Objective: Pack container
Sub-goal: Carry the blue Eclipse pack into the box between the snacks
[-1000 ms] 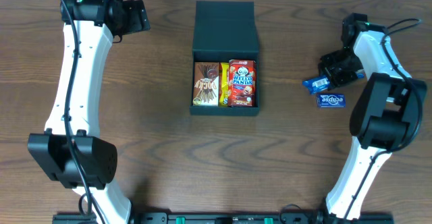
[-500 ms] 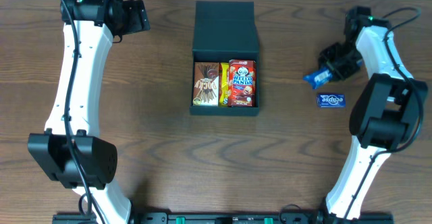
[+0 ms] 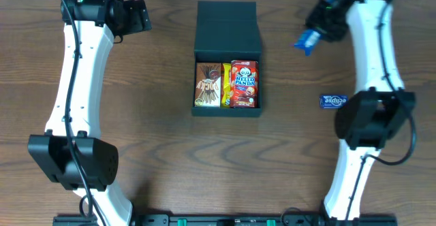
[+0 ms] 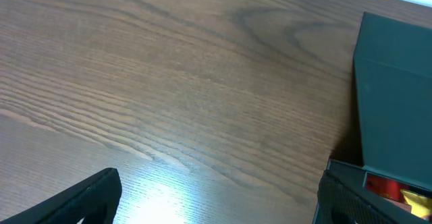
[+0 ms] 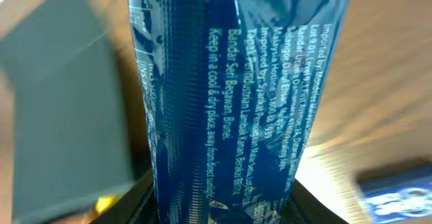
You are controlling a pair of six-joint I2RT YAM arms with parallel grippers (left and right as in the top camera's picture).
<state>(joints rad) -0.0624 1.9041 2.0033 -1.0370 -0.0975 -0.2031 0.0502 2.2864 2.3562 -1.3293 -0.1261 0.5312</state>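
Container (image 3: 227,22), a dark teal-grey shallow box, lay at the middle of the wooden table (image 3: 157,137) with its flap lid folded back toward the far edge and its tray facing up. Inside the tray stood three items side by side: a brown stick-biscuit packet (image 3: 208,85) at the left, a narrow yellow packet (image 3: 226,83) in the middle, and a red Hello Panda box (image 3: 244,83) at the right. The right gripper (image 3: 316,34) hung above the table to the right of the lid, apart from the box, its jaws clenched on a blue snack packet (image 3: 306,41); in the right wrist view this packet (image 5: 229,96) filled the middle of the frame, printed side toward the camera, with the grey box blurred at the left. A small blue Eclipse pack (image 3: 334,101) lay flat on the table well to the right of the tray, below the held packet. The left gripper (image 3: 142,15) sat near the far left of the table, well apart from the box, jaws spread wide and grasping nothing; its wrist view showed bare wood between the two fingers (image 4: 94,197) and the box lid at the right edge.
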